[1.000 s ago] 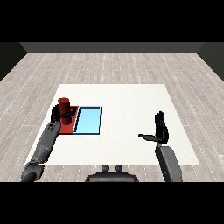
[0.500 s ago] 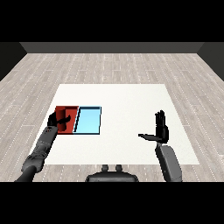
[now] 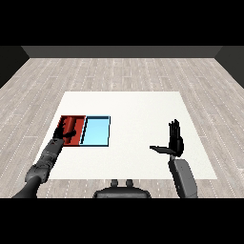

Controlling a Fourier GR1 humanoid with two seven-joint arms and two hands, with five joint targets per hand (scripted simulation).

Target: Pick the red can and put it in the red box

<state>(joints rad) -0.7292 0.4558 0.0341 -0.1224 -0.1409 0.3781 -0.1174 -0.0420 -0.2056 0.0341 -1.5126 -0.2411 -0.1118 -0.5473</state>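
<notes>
Lying on its side, the red can (image 3: 69, 126) rests in the red tray (image 3: 77, 141) (beside the light blue tray (image 3: 96, 132)). The left hand (image 3: 62, 134) sits at its near end, fingers hard to read. The right hand (image 3: 175, 141) is raised, fingers straight

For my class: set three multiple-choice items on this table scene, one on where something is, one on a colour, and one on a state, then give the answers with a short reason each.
1. Where is the red can?
A. Inside the red tray
B. Inside the light blue tray
C. On the bare table beside the right hand

2. What colour is the tray that lies nearer the middle of the table?
A. Red
B. Light blue
C. White

3. How is the right hand?
A. Curled round the can
B. Open, with straight fingers pointing up
C. Pressing flat on a tray

Answers:
1 A: the can lies on its side within the red tray's rim.
2 B: the light blue tray sits right of the red one.
3 B: its fingers are straight and it holds nothing.
</notes>
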